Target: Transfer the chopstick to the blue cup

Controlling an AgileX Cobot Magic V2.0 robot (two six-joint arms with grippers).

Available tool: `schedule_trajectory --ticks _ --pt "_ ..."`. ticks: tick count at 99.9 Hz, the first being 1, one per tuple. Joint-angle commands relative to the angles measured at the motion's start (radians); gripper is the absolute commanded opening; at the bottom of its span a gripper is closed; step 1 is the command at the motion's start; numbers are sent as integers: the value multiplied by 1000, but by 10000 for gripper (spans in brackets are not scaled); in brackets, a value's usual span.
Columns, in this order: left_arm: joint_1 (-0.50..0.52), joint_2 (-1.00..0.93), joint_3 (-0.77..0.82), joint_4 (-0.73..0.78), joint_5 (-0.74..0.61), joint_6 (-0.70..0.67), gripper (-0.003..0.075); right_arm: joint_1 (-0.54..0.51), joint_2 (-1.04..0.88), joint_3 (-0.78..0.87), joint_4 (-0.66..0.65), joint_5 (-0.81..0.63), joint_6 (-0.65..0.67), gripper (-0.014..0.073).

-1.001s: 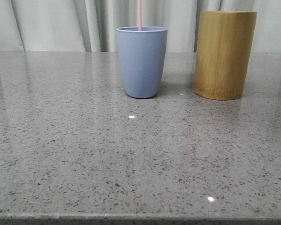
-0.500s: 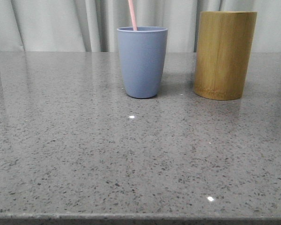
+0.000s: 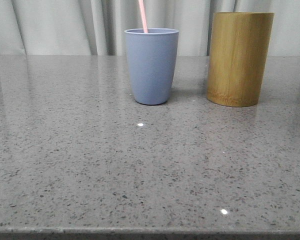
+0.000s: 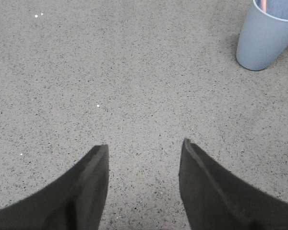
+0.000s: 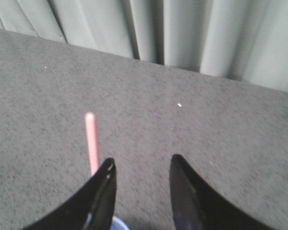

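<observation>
The blue cup (image 3: 151, 65) stands upright at the back middle of the table. A pale pink chopstick (image 3: 143, 16) stands in it, leaning left against the rim and running out of the top of the front view. It also shows in the right wrist view (image 5: 91, 141), outside the jaws. My right gripper (image 5: 141, 163) is open and empty, above the cup, whose rim (image 5: 119, 223) peeks between the fingers. My left gripper (image 4: 144, 146) is open and empty over bare table, well away from the blue cup (image 4: 269, 33). Neither gripper shows in the front view.
A taller yellow-brown bamboo cylinder (image 3: 239, 58) stands right of the blue cup, with a small gap between them. Grey curtains (image 3: 55, 25) hang behind the speckled grey table (image 3: 140, 165). The table's front edge runs along the bottom of the front view.
The chopstick stood upright in the cup earlier and has tipped to lean left against the rim. The cups have not moved.
</observation>
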Motion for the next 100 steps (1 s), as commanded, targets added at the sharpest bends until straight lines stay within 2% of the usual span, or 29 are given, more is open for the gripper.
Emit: schedule_trajectory --ticks 1,31,60,69,78,91,100 --pt "-3 -3 -25 16 -68 -9 337 -22 -102 49 -5 -81 4 273" --pt "-3 -41 -25 20 -121 -51 337 -76 -384 387 -15 -123 4 269" --pt "-3 -44 -25 39 -147 -51 337 -79 -663 631 -20 -124 4 203" --pt "-3 -44 -25 37 -149 -51 325 -79 -745 692 -21 -124 4 160" --pt "-3 -44 -25 37 -149 -51 269 -79 -832 747 -21 -126 4 76" --pt "-3 -44 -25 35 -150 -51 134 -79 -952 815 -21 -126 4 -66" --pt "-3 -44 -25 33 -150 -51 38 -79 -1029 864 -21 -126 4 -60"
